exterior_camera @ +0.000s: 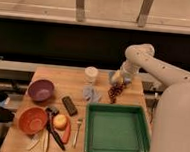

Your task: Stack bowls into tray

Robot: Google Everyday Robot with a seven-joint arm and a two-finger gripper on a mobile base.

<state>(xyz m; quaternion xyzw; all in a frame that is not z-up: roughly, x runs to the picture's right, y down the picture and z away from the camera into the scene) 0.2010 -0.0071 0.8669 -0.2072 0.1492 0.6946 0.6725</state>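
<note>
Purple bowl (40,90) and orange-red bowl (33,120) sat left of the tray (119,108). The gripper (117,78), spread wide and empty, hung well apart behind the tray; it should straddle one rim squarely.

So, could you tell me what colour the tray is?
The tray is green, camera view; gripper at the table's far edge.

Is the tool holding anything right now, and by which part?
Neither bowl: the purple bowl and orange-red bowl sit left on the table. The tool hangs at the far right; any hold there cannot be told.
</note>
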